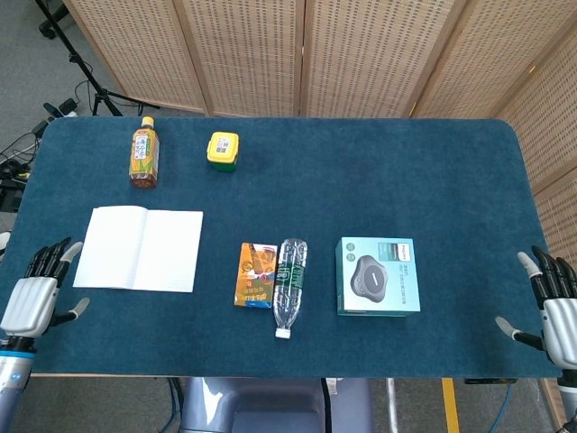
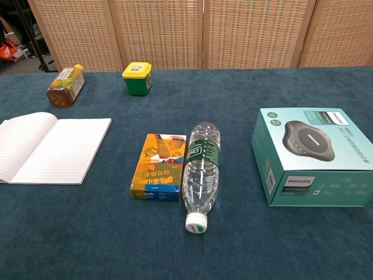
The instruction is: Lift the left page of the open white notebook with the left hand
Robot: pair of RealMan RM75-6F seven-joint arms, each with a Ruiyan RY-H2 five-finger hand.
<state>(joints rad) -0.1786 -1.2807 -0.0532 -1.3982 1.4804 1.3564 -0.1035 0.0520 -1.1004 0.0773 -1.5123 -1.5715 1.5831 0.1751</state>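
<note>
- head view: the left hand (image 1: pixel 34 298) hovers at the near left edge of the worktop (image 1: pixel 361 180), fingers spread apart, holding nothing and touching nothing; it sits just beside the near left corner of the white notebook (image 1: pixel 140 249), apart from it.
- head view: the right hand (image 1: pixel 552 302) is at the near right edge of the worktop, fingers spread, empty, well apart from every object.
- head view: the white notebook lies open and flat on the left part of the worktop, both pages down; its left page (image 1: pixel 110 246) is the one nearer the left hand.
- head view: one tea bottle (image 1: pixel 143 152) with amber liquid lies at the far left, and one yellow-lidded jar (image 1: pixel 223 150) stands near it to the right; what the jar holds cannot be told.
- head view: one orange carton (image 1: pixel 256 274) lies flat near the middle, with one clear plastic bottle (image 1: pixel 288 285) lying just beside it, cap toward the near edge; the bottle looks empty.
- head view: one teal box (image 1: pixel 379 275), closed, sits to the right of the clear bottle.
- chest view: neither hand shows here.
- chest view: the white notebook (image 2: pixel 49 147) lies open at the left edge, its left page (image 2: pixel 20 140) arching up slightly near the spine.
- chest view: the clear plastic bottle (image 2: pixel 201 172) touches the orange carton (image 2: pixel 159 165) along its side; the teal box (image 2: pixel 315 156) stands apart on the right; the tea bottle (image 2: pixel 64 85) and jar (image 2: pixel 137 78) are at the far side.
</note>
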